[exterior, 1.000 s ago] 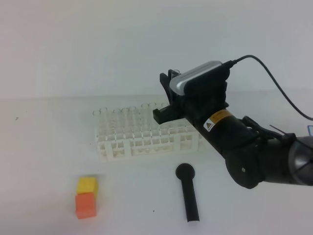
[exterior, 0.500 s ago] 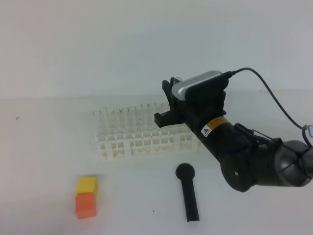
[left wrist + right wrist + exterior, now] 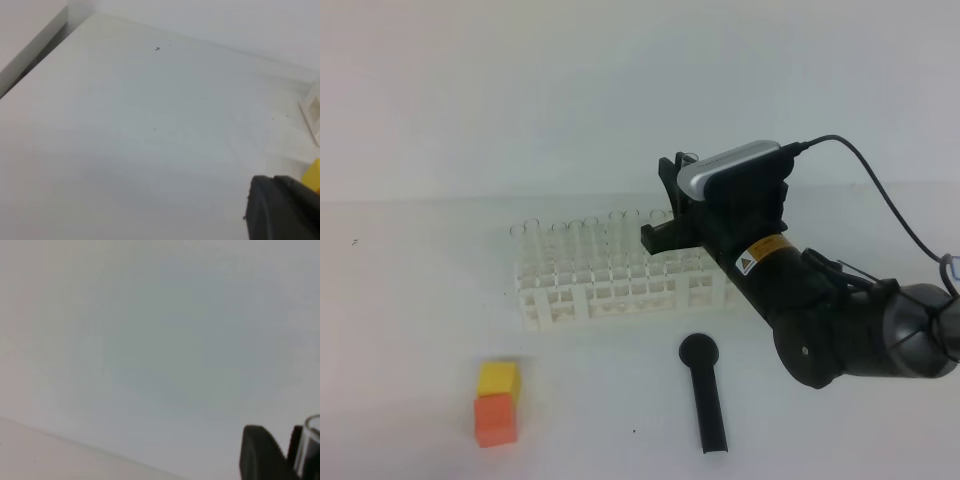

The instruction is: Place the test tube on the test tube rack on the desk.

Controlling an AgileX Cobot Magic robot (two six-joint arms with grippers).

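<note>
Two cubes, an orange cube [image 3: 494, 419] and a yellow cube [image 3: 498, 379] touching behind it, are sitting nearest you on the desk [image 3: 410, 300], with a black round-headed stick [image 3: 704, 392] lying to their right. Behind them the test tube rack [image 3: 620, 285] is standing with several clear tubes upright in it. Your right gripper [image 3: 672, 195] is hovering over the rack's right end, fingers clamped on the test tube [image 3: 310, 447], whose rim is showing in the right wrist view. Your left gripper [image 3: 282, 210] is sitting closed, holding nothing.

The right arm [image 3: 820, 320] is glossy black with rounded joints. Behind the right gripper [image 3: 670, 200] sits a silver-grey camera housing [image 3: 728, 166] trailing a black cable [image 3: 880, 190]. Further back, a yellow warning label [image 3: 760, 252] marks the forearm.
</note>
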